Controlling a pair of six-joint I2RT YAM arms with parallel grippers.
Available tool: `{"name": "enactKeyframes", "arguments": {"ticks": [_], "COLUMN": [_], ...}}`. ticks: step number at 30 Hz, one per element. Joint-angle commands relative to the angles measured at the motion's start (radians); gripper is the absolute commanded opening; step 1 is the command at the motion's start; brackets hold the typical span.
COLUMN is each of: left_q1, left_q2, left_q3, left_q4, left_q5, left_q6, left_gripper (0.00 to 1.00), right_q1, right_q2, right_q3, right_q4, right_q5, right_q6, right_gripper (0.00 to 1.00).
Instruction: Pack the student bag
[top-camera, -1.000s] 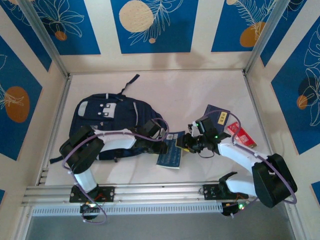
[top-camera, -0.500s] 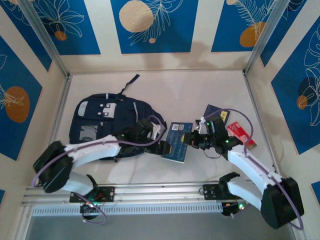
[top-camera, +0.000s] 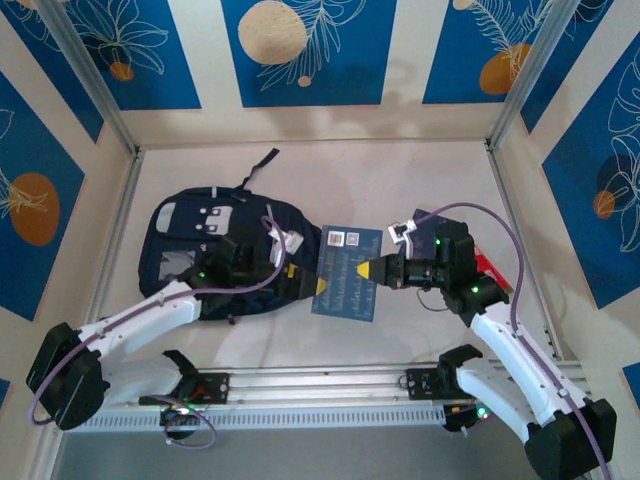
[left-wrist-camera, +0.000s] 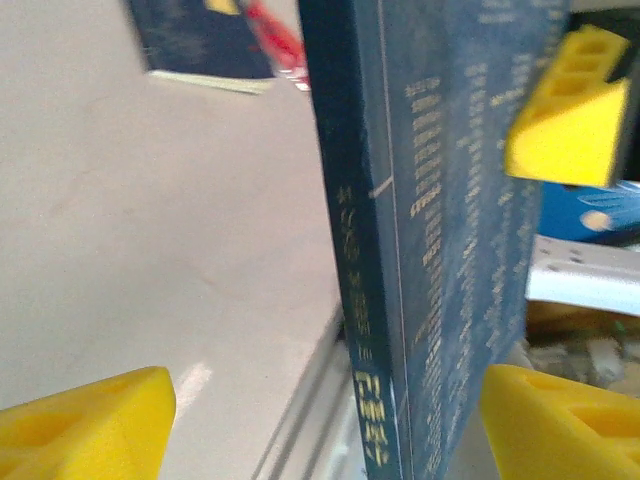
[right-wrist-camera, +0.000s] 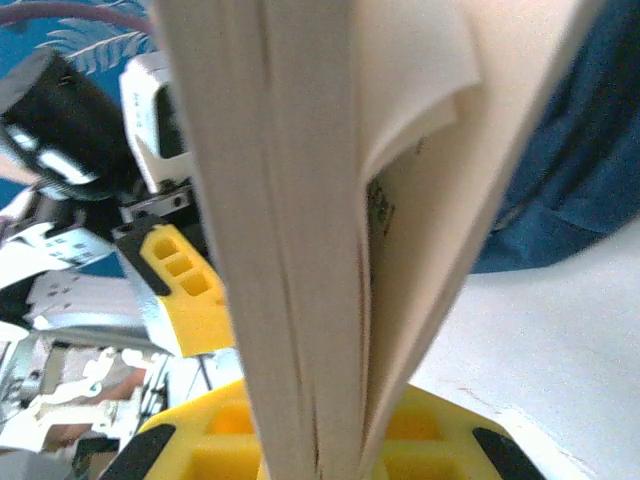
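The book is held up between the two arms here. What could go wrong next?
The right gripper pinches the blue book at one edge only, and its pages splay in the right wrist view, so it may slip or droop. The left gripper stands open around the spine without gripping; a release now could drop the book short of the student bag.

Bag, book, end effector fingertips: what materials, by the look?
Student bag: navy fabric, matte, slumped with soft folds. Book: paper pages, probably a smooth printed card cover; the cover bends. Fingertips: yellow, matte, hollow cells, likely moulded or printed plastic.
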Motion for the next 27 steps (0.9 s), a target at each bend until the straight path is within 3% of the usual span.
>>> {"name": "enactKeyframes", "arguments": {"ticks": [1,5,9,11,17,23,25,27], "left_q1": [0.005,0.005,0.005,0.005,0.004,0.004,0.008,0.006], "left_q2": [-0.028,0.005,0.040,0.044,0.075,0.092,0.083,0.082], "left_q3": [-0.024,-0.054,-0.095,-0.104,-0.095,-0.100,-0.117,-0.133], "left_q4": [0.248,0.443,0.688,0.720,0.710,0.861,0.943,1.019], "left_q5": [0.181,0.259,0.318,0.319,0.314,0.305,0.242,0.152], "left_q6": [-0.045,-0.158,-0.304,-0.317,-0.323,-0.425,-0.471,-0.524], "left_gripper": [0.78,0.67,0.44,0.33,0.22,0.01,0.00,0.00], "right_q1": [-0.002,0.012,0.013,0.012,0.010,0.004,-0.007,-0.010], "right_q2": [-0.024,-0.023,-0.024,-0.023,-0.017,-0.024,-0.053,-0.106], "right_q3": [0.055,0.056,0.060,0.053,0.050,0.052,0.036,-0.019], "right_q4": [0.041,0.052,-0.006,0.010,0.045,0.023,0.030,0.114], "right_q5": [-0.138,-0.167,-0.125,-0.126,-0.151,-0.101,-0.024,0.071], "right_q6": [-0.010,-0.012,-0.061,-0.052,-0.030,-0.030,0.012,0.116], "right_gripper": [0.00,0.00,0.00,0.00,0.00,0.00,0.13,0.37]}}
